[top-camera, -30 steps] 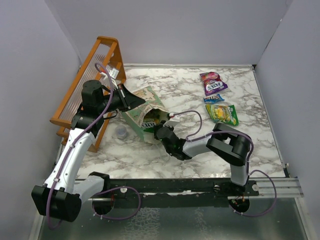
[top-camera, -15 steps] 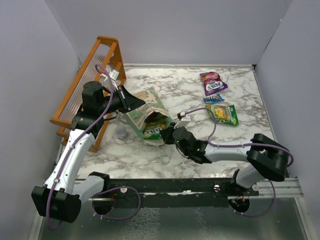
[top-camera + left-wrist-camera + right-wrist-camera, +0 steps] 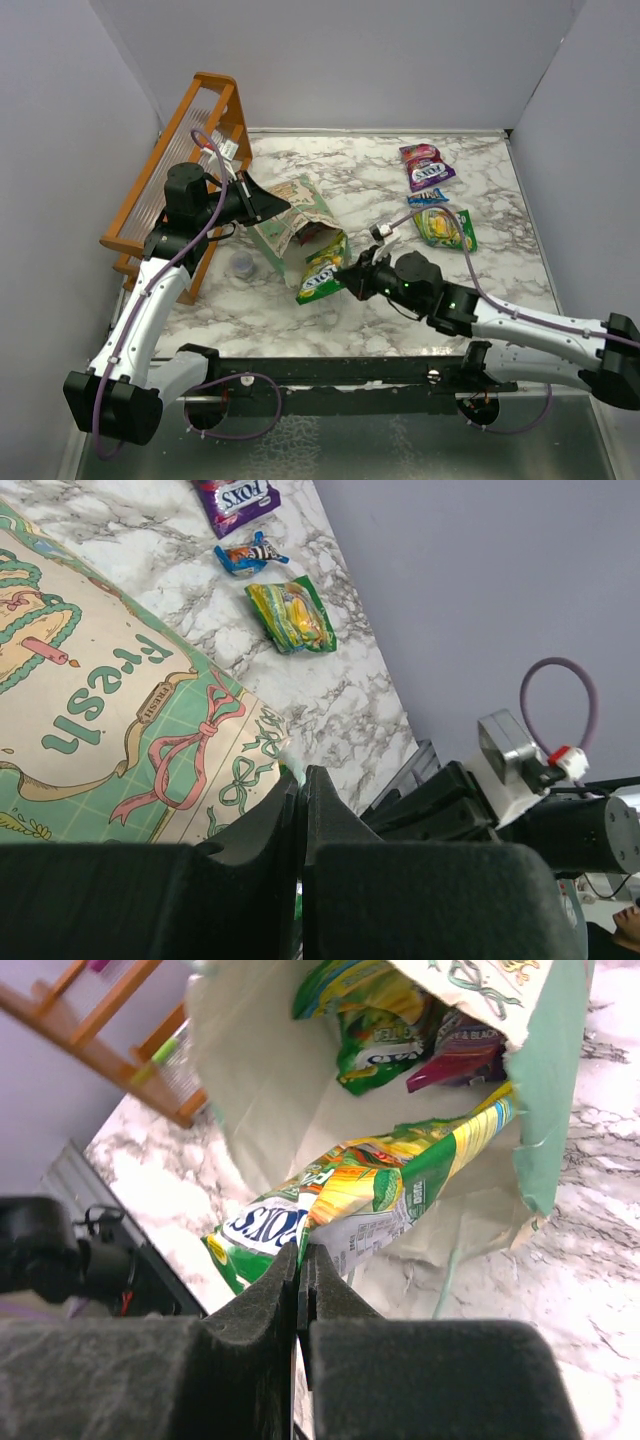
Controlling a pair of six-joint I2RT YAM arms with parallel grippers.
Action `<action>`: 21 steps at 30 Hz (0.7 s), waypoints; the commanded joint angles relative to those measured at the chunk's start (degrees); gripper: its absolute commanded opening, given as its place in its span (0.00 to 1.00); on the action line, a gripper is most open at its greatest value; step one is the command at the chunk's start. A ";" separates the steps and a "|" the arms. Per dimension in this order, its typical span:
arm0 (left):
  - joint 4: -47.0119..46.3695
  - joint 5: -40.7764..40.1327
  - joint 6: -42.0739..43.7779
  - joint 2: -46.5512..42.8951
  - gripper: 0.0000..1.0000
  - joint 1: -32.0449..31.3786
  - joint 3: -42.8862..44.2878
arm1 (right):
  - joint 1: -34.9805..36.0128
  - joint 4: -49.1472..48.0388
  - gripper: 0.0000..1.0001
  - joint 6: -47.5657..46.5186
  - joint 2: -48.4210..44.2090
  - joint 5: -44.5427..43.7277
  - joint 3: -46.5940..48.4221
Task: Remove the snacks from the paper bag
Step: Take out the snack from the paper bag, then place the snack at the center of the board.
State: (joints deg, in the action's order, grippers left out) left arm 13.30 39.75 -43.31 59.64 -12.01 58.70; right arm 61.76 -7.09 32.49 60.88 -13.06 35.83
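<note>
We've drawn green packet nearly out of bag, R jaws clamped on it, L jaws pinching bag handle; more inside

The bag is matt, creased paper – the green packet glossy, crinkled plastic; the worktop looks like smooth marble, the rack lacquered wood.
</note>
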 commanded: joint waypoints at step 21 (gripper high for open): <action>-2.33 -6.14 1.19 0.19 0.00 0.23 -1.04 | -0.34 33.30 0.01 -11.53 -32.09 -13.10 7.22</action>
State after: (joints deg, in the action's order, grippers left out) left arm 12.03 35.83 -42.87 60.07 -12.01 57.56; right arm 61.76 20.16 16.82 27.79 -8.38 39.09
